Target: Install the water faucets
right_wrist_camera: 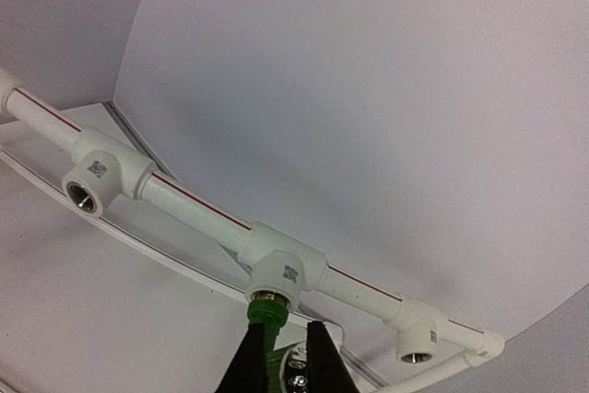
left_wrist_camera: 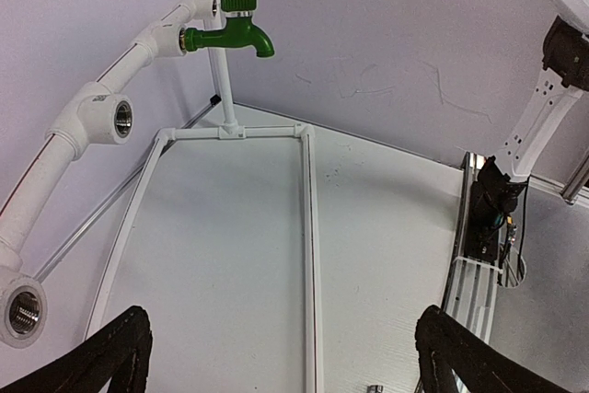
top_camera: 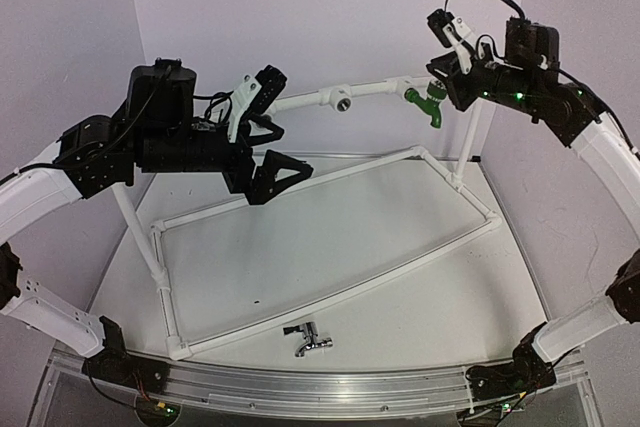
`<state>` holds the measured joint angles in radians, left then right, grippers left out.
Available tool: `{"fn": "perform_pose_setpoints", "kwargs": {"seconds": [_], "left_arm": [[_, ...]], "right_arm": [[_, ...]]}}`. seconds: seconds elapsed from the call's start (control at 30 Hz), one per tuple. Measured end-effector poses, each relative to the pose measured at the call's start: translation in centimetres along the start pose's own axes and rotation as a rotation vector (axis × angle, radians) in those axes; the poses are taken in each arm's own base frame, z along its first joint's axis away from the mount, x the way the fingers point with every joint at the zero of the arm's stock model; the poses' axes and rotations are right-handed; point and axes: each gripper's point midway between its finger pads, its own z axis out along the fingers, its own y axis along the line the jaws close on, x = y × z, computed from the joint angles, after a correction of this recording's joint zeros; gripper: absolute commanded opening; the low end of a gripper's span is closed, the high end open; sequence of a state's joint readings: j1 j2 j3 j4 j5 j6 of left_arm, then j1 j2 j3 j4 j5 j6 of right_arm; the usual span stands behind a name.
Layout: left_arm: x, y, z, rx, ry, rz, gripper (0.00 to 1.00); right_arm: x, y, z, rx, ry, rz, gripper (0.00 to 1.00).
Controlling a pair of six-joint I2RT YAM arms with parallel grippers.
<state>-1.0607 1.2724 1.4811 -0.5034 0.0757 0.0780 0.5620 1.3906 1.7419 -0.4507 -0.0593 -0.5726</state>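
Note:
The bright green faucet [top_camera: 427, 103] hangs from the raised white pipe rail [top_camera: 300, 101] at the back right. Its threaded end sits in a white tee socket [right_wrist_camera: 285, 269]. My right gripper [top_camera: 441, 87] is nearly shut close by the green faucet [right_wrist_camera: 268, 316], but not holding it. The chrome faucet [top_camera: 308, 339] lies on the table near the front edge, free of both grippers. My left gripper [top_camera: 283, 129] is open wide and empty, held above the table at the left. In its wrist view it faces the green faucet [left_wrist_camera: 230, 36].
A white pipe frame [top_camera: 330, 302] lies flat on the table, with uprights carrying the rail. Empty tee sockets [top_camera: 342, 101] [left_wrist_camera: 118, 119] [left_wrist_camera: 22, 311] sit along the rail, and another [right_wrist_camera: 85, 198] to the left of the green faucet. An aluminium rail [top_camera: 320, 387] runs along the near edge.

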Motion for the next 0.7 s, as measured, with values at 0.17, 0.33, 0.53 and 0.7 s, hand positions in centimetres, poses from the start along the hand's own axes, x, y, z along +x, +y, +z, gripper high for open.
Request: {"fn": "perform_pose_setpoints", "kwargs": {"seconds": [0.17, 0.33, 0.53, 0.7], "left_arm": [[0.0, 0.0, 0.0, 0.0, 0.0, 0.0, 1.0], [0.0, 0.0, 0.0, 0.0, 0.0, 0.0, 0.99], [0.0, 0.0, 0.0, 0.0, 0.0, 0.0, 0.99], [0.0, 0.0, 0.0, 0.0, 0.0, 0.0, 0.99]], "right_arm": [[0.0, 3.1, 1.5, -0.049, 0.034, -0.043, 0.0], [2.3, 3.8, 3.6, -0.022, 0.129, -0.069, 0.0], [3.5, 2.2, 4.0, 0.075, 0.19, -0.075, 0.0], [4.1, 0.8, 4.0, 0.123, 0.209, -0.07, 0.0]]}}
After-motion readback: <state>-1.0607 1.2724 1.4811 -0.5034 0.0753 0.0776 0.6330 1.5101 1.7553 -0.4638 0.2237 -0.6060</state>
